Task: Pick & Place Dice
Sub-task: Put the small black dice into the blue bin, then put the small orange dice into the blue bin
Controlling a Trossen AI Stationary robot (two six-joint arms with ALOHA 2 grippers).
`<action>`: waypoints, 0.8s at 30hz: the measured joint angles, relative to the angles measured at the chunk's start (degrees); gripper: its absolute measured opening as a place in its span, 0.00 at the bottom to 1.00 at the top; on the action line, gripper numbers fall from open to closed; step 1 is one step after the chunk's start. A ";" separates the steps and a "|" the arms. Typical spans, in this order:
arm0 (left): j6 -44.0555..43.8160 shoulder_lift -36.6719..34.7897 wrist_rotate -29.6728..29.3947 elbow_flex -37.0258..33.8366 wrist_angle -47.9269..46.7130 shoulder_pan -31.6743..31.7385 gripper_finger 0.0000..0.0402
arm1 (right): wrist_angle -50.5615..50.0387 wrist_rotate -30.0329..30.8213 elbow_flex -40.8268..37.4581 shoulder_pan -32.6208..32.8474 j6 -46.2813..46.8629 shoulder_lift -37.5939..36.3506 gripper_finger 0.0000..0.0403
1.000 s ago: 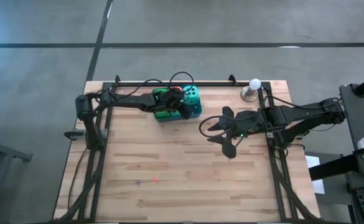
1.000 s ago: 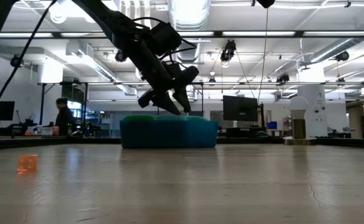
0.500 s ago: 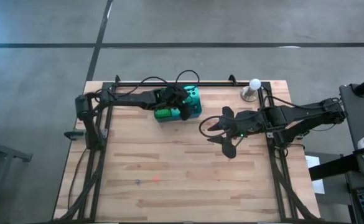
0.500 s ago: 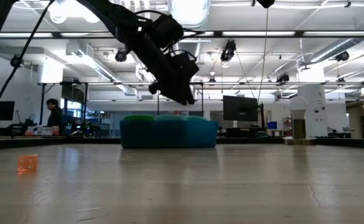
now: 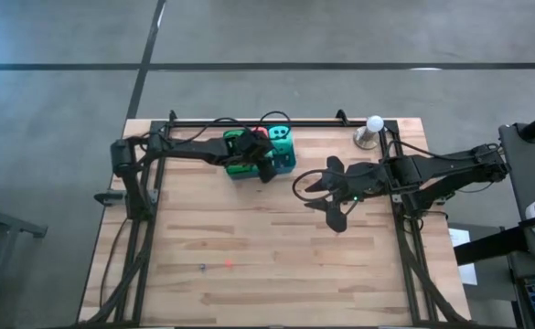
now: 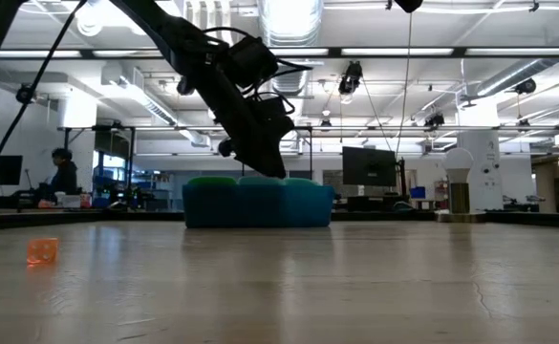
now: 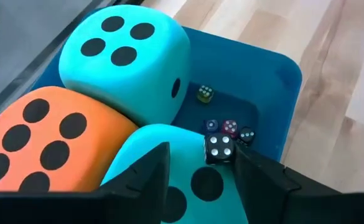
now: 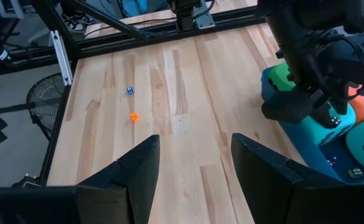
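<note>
Left wrist view shows the left gripper point(image 7: 200, 158) low over the blue tray point(image 7: 275, 81), its fingers parted. A small black die point(image 7: 219, 149) touches only one of them, so nothing is clasped. Directly under the gripper lies one teal die point(image 7: 188, 186). Ahead of it are a second teal die point(image 7: 129, 62) and one orange die point(image 7: 38, 143), and the right wrist view adds one green die point(image 8: 280, 72) beside them. Four more small dice point(image 7: 230, 127) lie loose on the tray floor just beyond the fingertips. The right gripper point(image 5: 326, 192) hangs released over bare table, well apart from the tray. Far ahead of it are two tiny dice, one orange point(image 8: 134, 116) and one blue point(image 8: 129, 90). A white ball on a stand point(image 5: 374, 123) stands behind it.
</note>
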 joint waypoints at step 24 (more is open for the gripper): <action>1.93 -9.60 3.80 8.33 -13.83 -1.89 0.43 | -0.50 0.81 0.00 0.04 0.00 -0.04 0.48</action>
